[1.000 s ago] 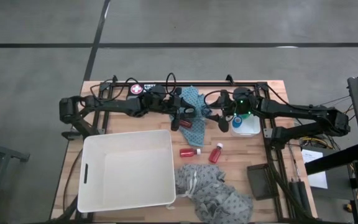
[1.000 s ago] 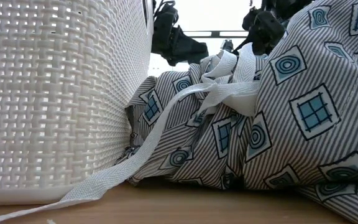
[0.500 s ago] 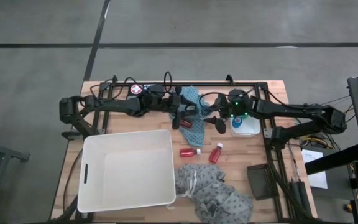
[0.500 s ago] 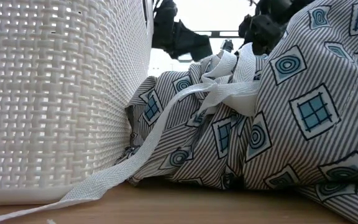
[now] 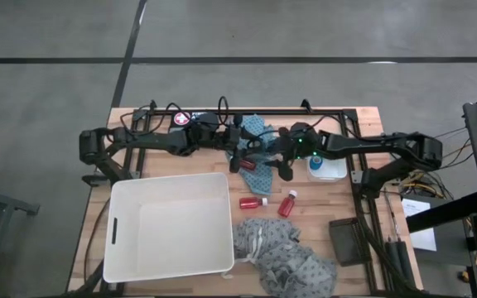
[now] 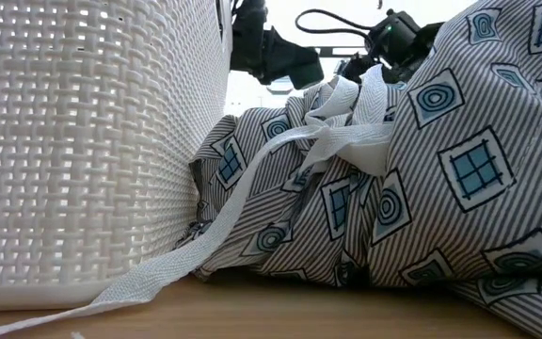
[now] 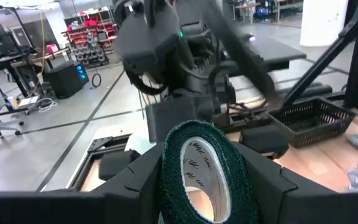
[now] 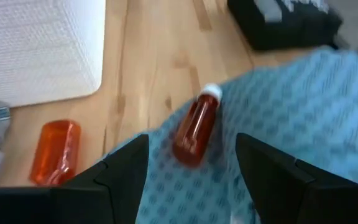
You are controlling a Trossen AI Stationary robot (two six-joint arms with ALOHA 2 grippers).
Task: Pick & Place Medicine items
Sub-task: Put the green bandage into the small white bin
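1. The bin [image 5: 170, 223] sits on the desk's [image 5: 363, 124] left; no medicine shows in it.
2. The left claw [image 5: 244, 157] stays put over the blue cloth [image 5: 259, 174], pinching the teal roll [image 7: 205, 171].
3. The right claw [image 5: 278, 160] has swung left, spread, and now hangs over a red bottle [image 8: 196, 132] on that cloth, likely its next pick.
4. Two more bottles [image 5: 252, 202] lie nearer the bin.

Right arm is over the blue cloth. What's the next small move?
Probably lower the right gripper and close: its open fingers straddle the red bottle lying on the blue cloth. The left gripper holds the green roll.
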